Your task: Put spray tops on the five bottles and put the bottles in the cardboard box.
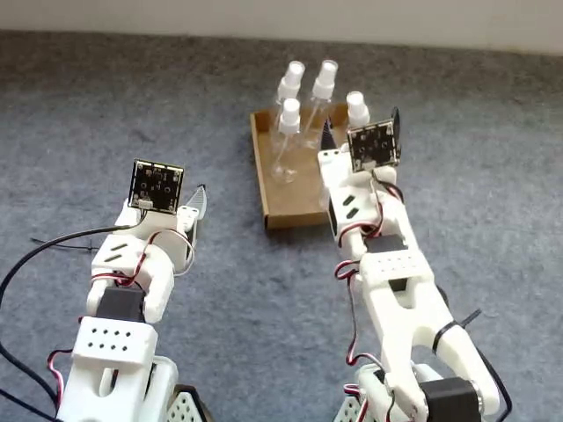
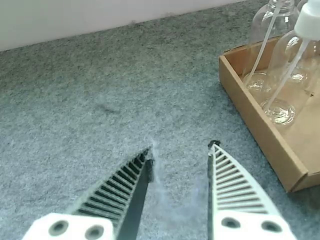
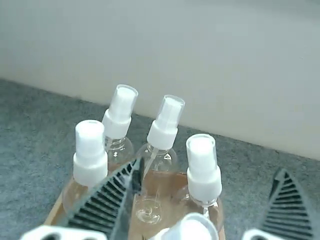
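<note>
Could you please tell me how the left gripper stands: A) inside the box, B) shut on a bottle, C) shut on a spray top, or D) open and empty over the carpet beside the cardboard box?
D: the left gripper is spread open with only carpet between its fingers, and the cardboard box lies off to one side.

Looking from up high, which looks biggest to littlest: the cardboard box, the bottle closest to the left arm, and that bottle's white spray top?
1. The cardboard box
2. The bottle
3. Its white spray top, smallest though nearer the camera
</note>
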{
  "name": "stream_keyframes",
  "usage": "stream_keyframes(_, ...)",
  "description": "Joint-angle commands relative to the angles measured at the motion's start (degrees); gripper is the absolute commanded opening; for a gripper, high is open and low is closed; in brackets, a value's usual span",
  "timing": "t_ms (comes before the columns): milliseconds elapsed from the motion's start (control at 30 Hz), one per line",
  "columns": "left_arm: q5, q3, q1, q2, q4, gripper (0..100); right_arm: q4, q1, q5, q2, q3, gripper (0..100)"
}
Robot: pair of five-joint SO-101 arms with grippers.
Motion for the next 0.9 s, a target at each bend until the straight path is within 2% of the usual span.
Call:
stream_keyframes(0, -0.4, -0.3, -0.6, -0.2, -1.1, 17, 2.2, -0.1, 0.4, -2.6, -6.3, 33.2)
stream_keyframes(200, -0.4, -0.3, -0.6, -0.2, -1.1, 17, 13.4, -0.1, 0.3, -5.1, -13.4, 33.2)
stream_keyframes(400, -0.4, -0.3, -0.7, -0.2, -1.1, 17, 24.8, -0.4, 0.2, -14.6, -14.5, 32.4)
stream_keyframes(533, -0.4, -0.3, -0.7, -0.2, -1.1, 17, 32.5, -0.2, 0.4, -23.8, -10.4, 20.7)
stream_keyframes(733, -0.4, -0.3, -0.7, -0.5, -1.1, 17, 36.7, -0.1, 0.6, -41.8, 4.6, 2.1)
stream_keyframes(867, -0.4, -0.3, -0.8, -0.7, -1.1, 17, 37.6, 1.5, 1.1, -55.3, 17.3, 0.5)
